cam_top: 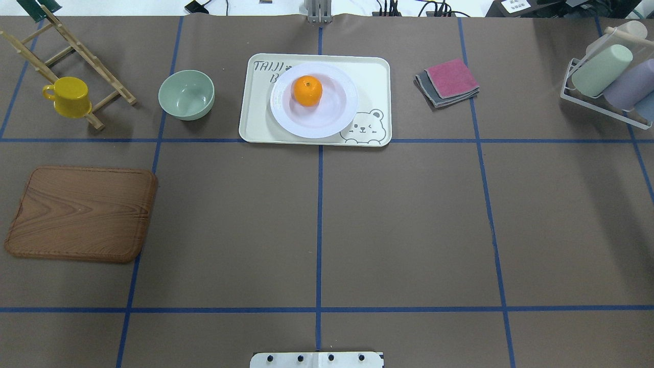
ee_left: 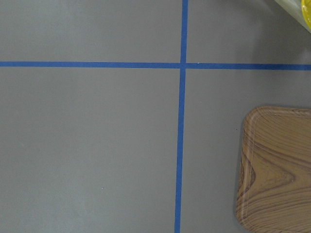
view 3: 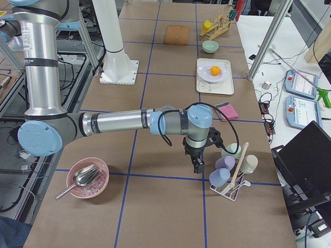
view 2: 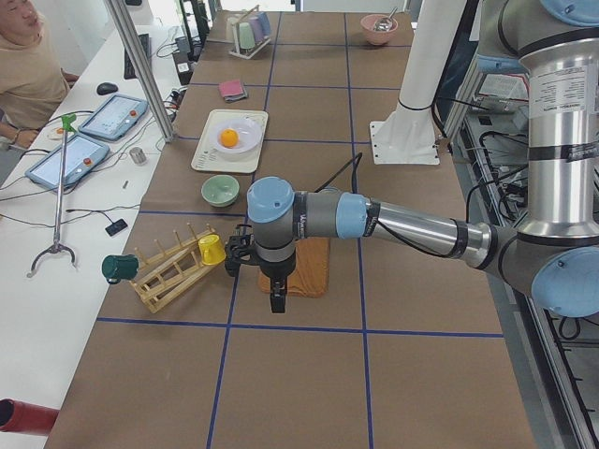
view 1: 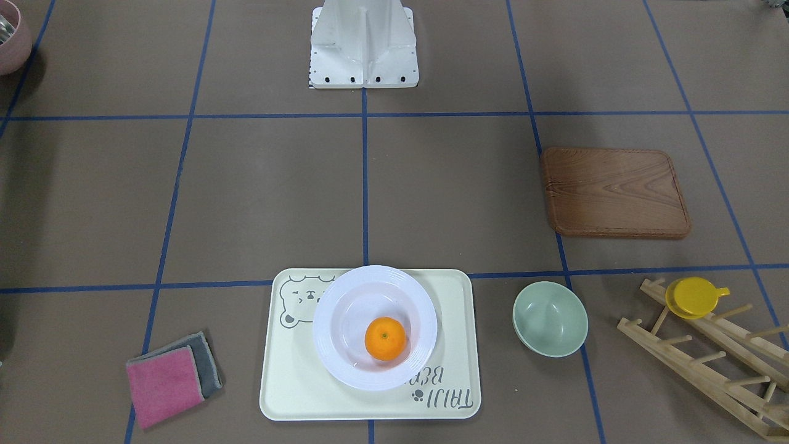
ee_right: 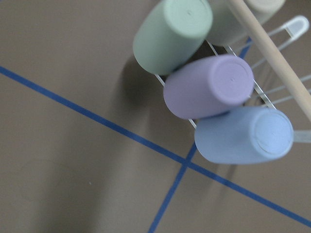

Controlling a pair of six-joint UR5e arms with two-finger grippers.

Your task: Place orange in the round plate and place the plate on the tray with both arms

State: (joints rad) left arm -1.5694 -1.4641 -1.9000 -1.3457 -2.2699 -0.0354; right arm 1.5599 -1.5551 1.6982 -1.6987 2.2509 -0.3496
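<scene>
Brown paper marked with blue tape (cam_top: 319, 230) covers the table (cam_top: 409, 220). On it the tray (view 1: 296, 382) carries the round plate (view 1: 338, 364), which sits wholly inside the tray's rim and hides part of its lettering. The orange (view 1: 385, 338) rests in the plate's sunken centre. Near the tray lie a pale green bowl (view 1: 550, 318) on one side and a folded pink and grey cloth (view 1: 166, 382) on the other. Well apart from the tray, the left gripper (view 2: 277, 299) hangs beyond the bowl and past a wooden board (view 2: 314, 276), and the right gripper (view 3: 198, 166) hangs beyond the cloth by a cup rack (view 3: 232, 188). Whether either gripper's fingers are spread or closed cannot be told.
</scene>
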